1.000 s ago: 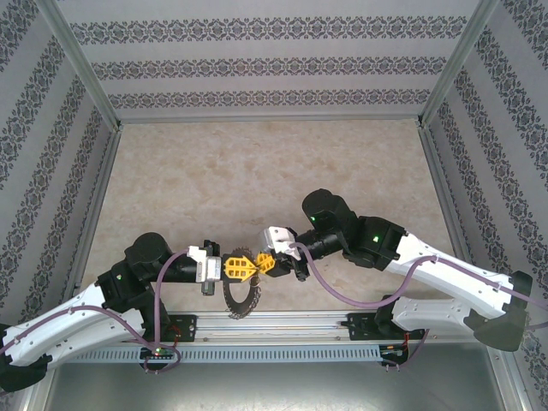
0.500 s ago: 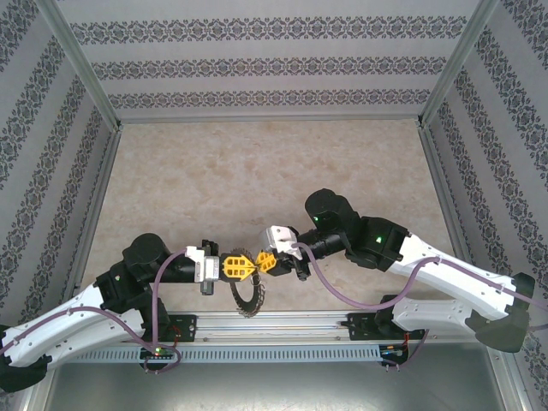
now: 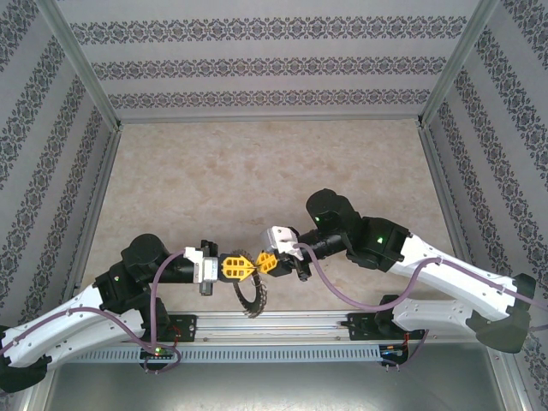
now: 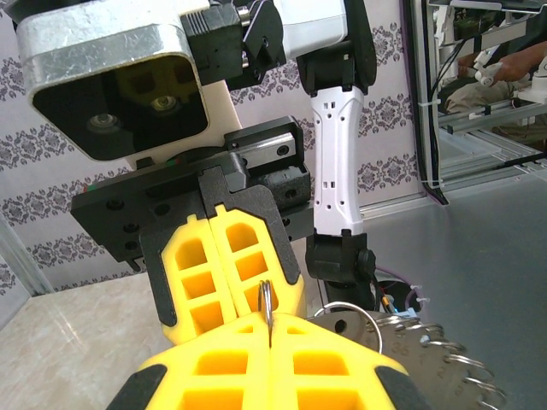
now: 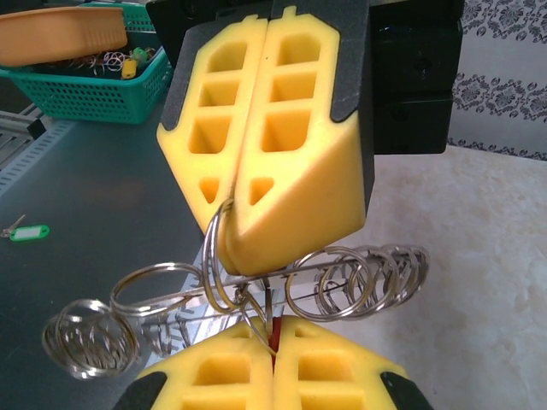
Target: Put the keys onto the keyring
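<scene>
My two grippers meet tip to tip above the table's near edge. The left gripper (image 3: 247, 267) (image 4: 270, 331) is shut on a thin wire loop (image 4: 267, 301) of the keyring (image 3: 251, 296), a grey metal disc (image 4: 408, 338) fringed with wire loops (image 5: 359, 280) that hangs below the fingers. The right gripper (image 3: 260, 262) (image 5: 273, 335) is shut on the keys, a tiny red piece (image 5: 274, 328) pinched between its yellow pads together with a wire end. In the right wrist view the left gripper's fingers (image 5: 282, 128) stand just above, with a split ring (image 5: 214, 248) at their tip.
The marble tabletop (image 3: 257, 171) stretches behind the grippers, with patterned walls on three sides. An aluminium rail (image 3: 282, 320) runs under the grippers. Off the table stand a green basket (image 5: 94, 85) with an orange lid (image 5: 60, 32) and a green-tagged key (image 5: 30, 232).
Both grippers stay shut and tip to tip. The hanging keyring has shifted slightly to the right, and the right arm has edged a little upward.
</scene>
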Robot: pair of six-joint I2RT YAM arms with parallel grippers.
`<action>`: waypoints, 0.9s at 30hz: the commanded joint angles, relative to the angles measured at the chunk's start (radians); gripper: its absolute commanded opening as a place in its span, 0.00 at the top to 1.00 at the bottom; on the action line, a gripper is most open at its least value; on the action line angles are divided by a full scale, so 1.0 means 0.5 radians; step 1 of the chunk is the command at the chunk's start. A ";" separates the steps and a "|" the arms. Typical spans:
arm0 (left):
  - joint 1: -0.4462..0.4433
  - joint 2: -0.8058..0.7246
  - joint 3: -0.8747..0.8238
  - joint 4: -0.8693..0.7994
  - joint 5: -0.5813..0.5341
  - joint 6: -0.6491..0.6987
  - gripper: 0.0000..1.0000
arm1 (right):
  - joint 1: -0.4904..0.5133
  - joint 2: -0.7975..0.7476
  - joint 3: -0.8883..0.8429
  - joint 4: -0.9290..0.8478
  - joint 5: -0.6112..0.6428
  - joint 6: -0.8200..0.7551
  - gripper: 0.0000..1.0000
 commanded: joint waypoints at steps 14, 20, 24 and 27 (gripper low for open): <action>-0.021 0.051 0.082 0.243 0.198 0.038 1.00 | -0.035 0.134 0.110 -0.043 -0.083 0.050 1.00; -0.020 0.075 0.089 0.212 0.213 0.054 1.00 | -0.037 0.155 0.127 -0.052 -0.097 0.046 1.00; -0.021 0.084 0.101 0.182 0.220 0.058 1.00 | -0.038 0.164 0.137 -0.040 -0.127 0.041 1.00; -0.021 0.093 0.110 0.153 0.231 0.066 1.00 | -0.038 0.159 0.135 -0.028 -0.157 0.031 1.00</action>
